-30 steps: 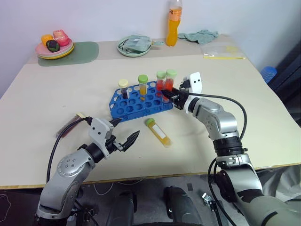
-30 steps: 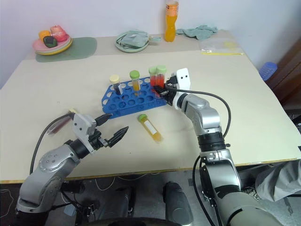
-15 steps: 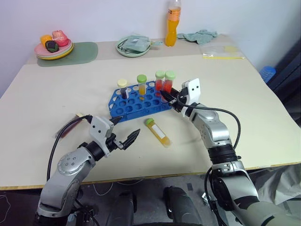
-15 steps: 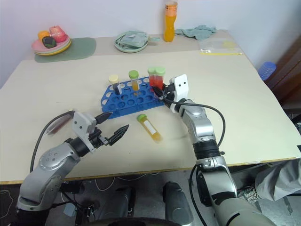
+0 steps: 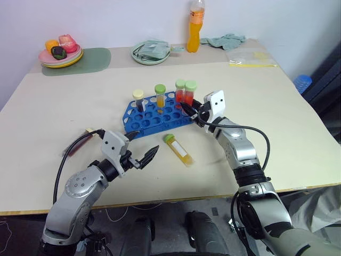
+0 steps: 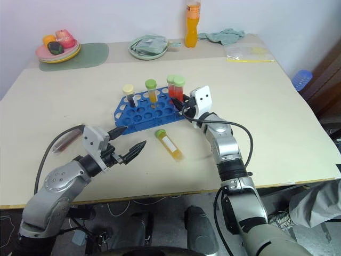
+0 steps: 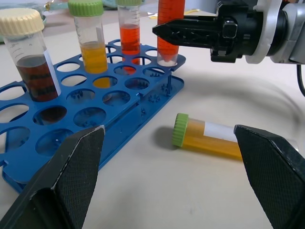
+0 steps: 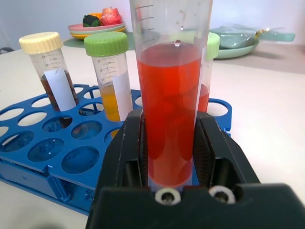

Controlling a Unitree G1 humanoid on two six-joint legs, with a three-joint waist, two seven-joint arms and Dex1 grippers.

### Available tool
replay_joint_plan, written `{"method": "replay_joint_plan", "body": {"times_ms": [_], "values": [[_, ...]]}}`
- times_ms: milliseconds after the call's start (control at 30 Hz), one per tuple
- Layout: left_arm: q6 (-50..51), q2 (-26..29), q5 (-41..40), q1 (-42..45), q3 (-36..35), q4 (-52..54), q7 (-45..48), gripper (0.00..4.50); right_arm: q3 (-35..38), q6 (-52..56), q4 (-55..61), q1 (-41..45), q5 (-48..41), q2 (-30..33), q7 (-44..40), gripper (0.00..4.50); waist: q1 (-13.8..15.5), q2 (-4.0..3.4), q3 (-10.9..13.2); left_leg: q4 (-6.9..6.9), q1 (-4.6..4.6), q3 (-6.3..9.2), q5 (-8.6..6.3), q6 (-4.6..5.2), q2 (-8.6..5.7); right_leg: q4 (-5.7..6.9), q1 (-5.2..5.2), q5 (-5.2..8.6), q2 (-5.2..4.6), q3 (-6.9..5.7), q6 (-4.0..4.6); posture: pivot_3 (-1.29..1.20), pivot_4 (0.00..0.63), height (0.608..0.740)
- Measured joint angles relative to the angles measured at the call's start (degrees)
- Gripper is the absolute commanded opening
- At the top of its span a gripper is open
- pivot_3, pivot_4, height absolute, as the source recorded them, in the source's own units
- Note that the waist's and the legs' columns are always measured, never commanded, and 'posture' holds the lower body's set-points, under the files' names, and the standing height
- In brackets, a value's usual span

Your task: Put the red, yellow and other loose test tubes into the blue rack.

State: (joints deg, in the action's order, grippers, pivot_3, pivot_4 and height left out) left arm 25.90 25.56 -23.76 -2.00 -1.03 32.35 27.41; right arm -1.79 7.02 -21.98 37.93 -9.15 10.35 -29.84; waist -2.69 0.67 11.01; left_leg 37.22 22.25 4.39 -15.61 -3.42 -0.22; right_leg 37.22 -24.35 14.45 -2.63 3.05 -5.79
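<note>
The blue rack lies mid-table. Standing in it are a maroon tube with a cream cap, a yellow tube with a green cap and a red tube with a green cap. My right gripper is shut on a second red tube, held upright with its lower end at a hole at the rack's right end. A loose yellow tube with a green cap lies flat on the table just in front of the rack. Nearer to me and to the left of it, my left gripper is open and holds nothing.
Along the far edge stand an orange drink bottle, a green plate with a cloth, a plate of fruit on a green mat, a crumpled cloth and a plastic bag.
My right wrist has rolled, with the red tube still gripped at the rack's right end. The left arm has stayed put.
</note>
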Motion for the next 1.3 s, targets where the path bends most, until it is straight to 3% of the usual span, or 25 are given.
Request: {"method": "replay_joint_plan", "body": {"times_ms": [333,567,1067,1300], "values": [[-0.03,0.00,0.01,-0.09,0.00,0.00,0.02,4.50,-0.05,-0.96,-0.71,0.02,0.05,0.00,-0.04,0.83,0.03,0.00,-0.01,0.00,-0.01,0.00,0.00,0.00,0.00,0.00,0.01,0.00,0.00,0.00,0.00,0.00,0.150,0.740],[-0.04,0.09,0.00,-0.66,-0.01,0.00,0.08,4.50,4.28,8.37,-0.45,1.04,-5.82,-1.82,0.37,0.83,0.06,0.01,-0.03,0.00,-0.07,0.00,0.00,0.00,0.01,0.01,0.07,0.00,0.00,0.00,0.01,0.00,0.150,0.740],[-0.07,0.26,-0.01,-0.72,-0.03,0.00,0.61,4.50,6.85,11.96,0.33,1.13,-9.15,-2.98,2.68,0.83,0.13,0.01,-0.04,0.01,-0.07,0.00,0.00,0.00,0.00,0.01,0.08,-0.01,0.00,0.00,0.01,0.00,0.150,0.740],[-0.09,0.26,-0.01,-0.72,-0.03,0.00,0.79,4.50,2.77,6.38,1.44,-0.01,-4.39,-1.71,2.34,0.83,0.09,0.01,-0.03,0.00,-0.07,-0.01,0.00,0.00,0.00,0.01,0.08,0.00,0.00,0.00,0.01,0.00,0.150,0.740]]}}
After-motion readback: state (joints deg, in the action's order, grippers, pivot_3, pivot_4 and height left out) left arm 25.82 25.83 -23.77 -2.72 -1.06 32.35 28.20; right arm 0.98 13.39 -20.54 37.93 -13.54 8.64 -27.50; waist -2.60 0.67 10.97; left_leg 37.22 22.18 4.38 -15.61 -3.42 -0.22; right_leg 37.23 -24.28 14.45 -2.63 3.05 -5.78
